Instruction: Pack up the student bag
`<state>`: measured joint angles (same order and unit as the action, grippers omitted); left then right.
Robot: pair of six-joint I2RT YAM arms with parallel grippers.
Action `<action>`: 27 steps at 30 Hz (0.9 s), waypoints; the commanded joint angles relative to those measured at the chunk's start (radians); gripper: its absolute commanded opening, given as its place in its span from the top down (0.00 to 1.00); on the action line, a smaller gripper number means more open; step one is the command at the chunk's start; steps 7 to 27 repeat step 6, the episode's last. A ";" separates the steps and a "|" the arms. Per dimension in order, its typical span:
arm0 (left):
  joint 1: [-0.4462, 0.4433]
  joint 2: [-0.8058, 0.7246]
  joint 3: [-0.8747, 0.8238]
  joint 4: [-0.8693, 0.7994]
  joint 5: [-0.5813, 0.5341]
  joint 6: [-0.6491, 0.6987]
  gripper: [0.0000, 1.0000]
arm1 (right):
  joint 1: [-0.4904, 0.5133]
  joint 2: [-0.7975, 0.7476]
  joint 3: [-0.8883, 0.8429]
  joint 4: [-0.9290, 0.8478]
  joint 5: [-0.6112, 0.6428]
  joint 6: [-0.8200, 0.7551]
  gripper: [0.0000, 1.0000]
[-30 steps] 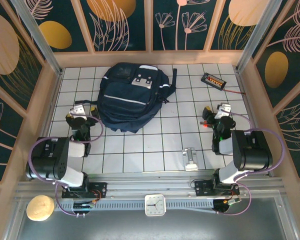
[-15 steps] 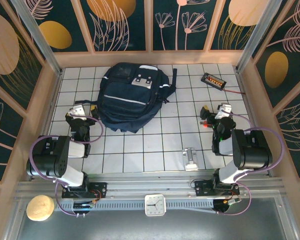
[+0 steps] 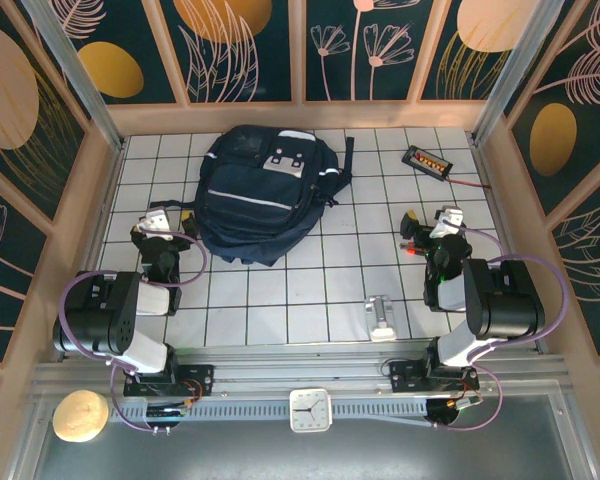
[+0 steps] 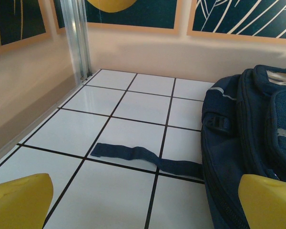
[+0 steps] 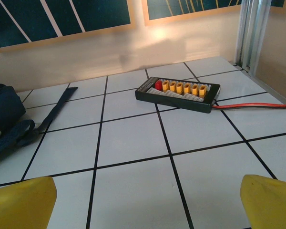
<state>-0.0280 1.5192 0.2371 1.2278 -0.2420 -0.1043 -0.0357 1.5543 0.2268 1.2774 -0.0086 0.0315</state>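
While both arms are resting low at the near side of the white tiled table (image 3: 280, 290), the student bag (image 3: 265, 195) is lying flat at the far side, a bit left of the middle. Its grey patch is pointing toward the back wall. The left gripper (image 3: 166, 222) is sitting just beside the bag's near left corner. Its yellow fingers (image 4: 19, 202) are standing wide apart with nothing between them. In the left wrist view, a blue strap (image 4: 148, 160) is lying flat on the tiles, running out from the bag's side. The right gripper (image 3: 427, 230) is sitting on the right, well apart from the bag. Its fingers are spread wide too and are holding nothing. Ahead of it, a black board with yellow plugs (image 5: 178, 92) is lying near the far right corner, with a red wire (image 5: 257, 106) running off it. A small silver thing (image 3: 381, 317) is lying on the tiles near the right arm's base.
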 commanded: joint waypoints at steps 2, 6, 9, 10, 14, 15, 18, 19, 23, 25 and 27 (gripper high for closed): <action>0.007 -0.002 -0.006 0.053 0.021 0.011 0.01 | -0.001 0.009 -0.001 0.034 -0.020 -0.015 0.01; 0.008 -0.002 -0.006 0.053 0.021 0.012 0.01 | 0.001 0.009 -0.003 0.038 -0.022 -0.016 0.01; 0.008 -0.002 -0.006 0.053 0.021 0.012 0.01 | 0.001 0.009 -0.003 0.038 -0.022 -0.016 0.01; 0.008 -0.002 -0.006 0.053 0.021 0.012 0.01 | 0.001 0.009 -0.003 0.038 -0.022 -0.016 0.01; 0.008 -0.002 -0.006 0.053 0.021 0.012 0.01 | 0.001 0.009 -0.003 0.038 -0.022 -0.016 0.01; 0.008 -0.002 -0.006 0.053 0.021 0.012 0.01 | 0.001 0.009 -0.003 0.038 -0.022 -0.016 0.01; 0.008 -0.002 -0.006 0.053 0.021 0.012 0.01 | 0.001 0.009 -0.003 0.038 -0.022 -0.016 0.01; 0.008 -0.002 -0.006 0.053 0.021 0.012 0.01 | 0.001 0.009 -0.003 0.038 -0.022 -0.016 0.01; 0.008 -0.002 -0.006 0.053 0.021 0.012 0.01 | 0.001 0.009 -0.003 0.038 -0.022 -0.016 0.01; 0.008 -0.002 -0.006 0.053 0.021 0.012 0.01 | 0.001 0.009 -0.003 0.038 -0.022 -0.016 0.01; 0.008 -0.002 -0.006 0.053 0.021 0.012 0.01 | 0.001 0.009 -0.003 0.038 -0.022 -0.016 0.01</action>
